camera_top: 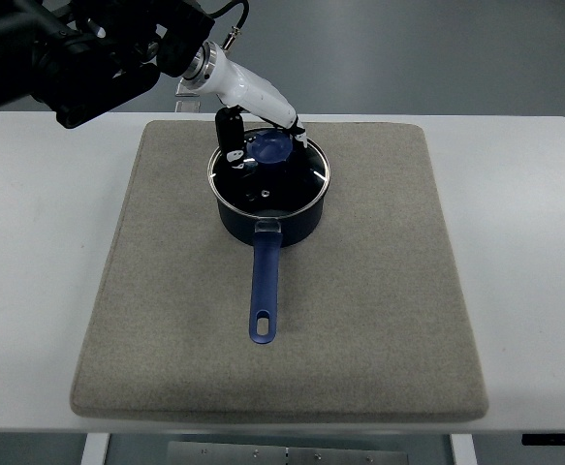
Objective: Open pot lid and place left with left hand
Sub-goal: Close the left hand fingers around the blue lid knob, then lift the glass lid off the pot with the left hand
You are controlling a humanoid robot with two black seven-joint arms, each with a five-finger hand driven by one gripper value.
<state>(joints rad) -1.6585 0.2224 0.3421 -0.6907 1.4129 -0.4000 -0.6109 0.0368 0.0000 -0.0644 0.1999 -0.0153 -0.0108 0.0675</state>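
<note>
Pot lid under the left hand

Mat (pixel 360 320), grey and square, covers the middle of the white table (pixel 30 291). Nearest on it lies the pot's blue handle (pixel 265 286), pointing toward the camera. Beyond that sits the dark blue pot (pixel 292 221), near the mat's far edge, with the glass lid (pixel 287 184) on its rim. Over the lid's blue knob (pixel 270 148) the left hand (pixel 248 136) reaches down from the upper left, its dark fingers (pixel 230 131) curled around the knob, apparently gripping it.
</note>
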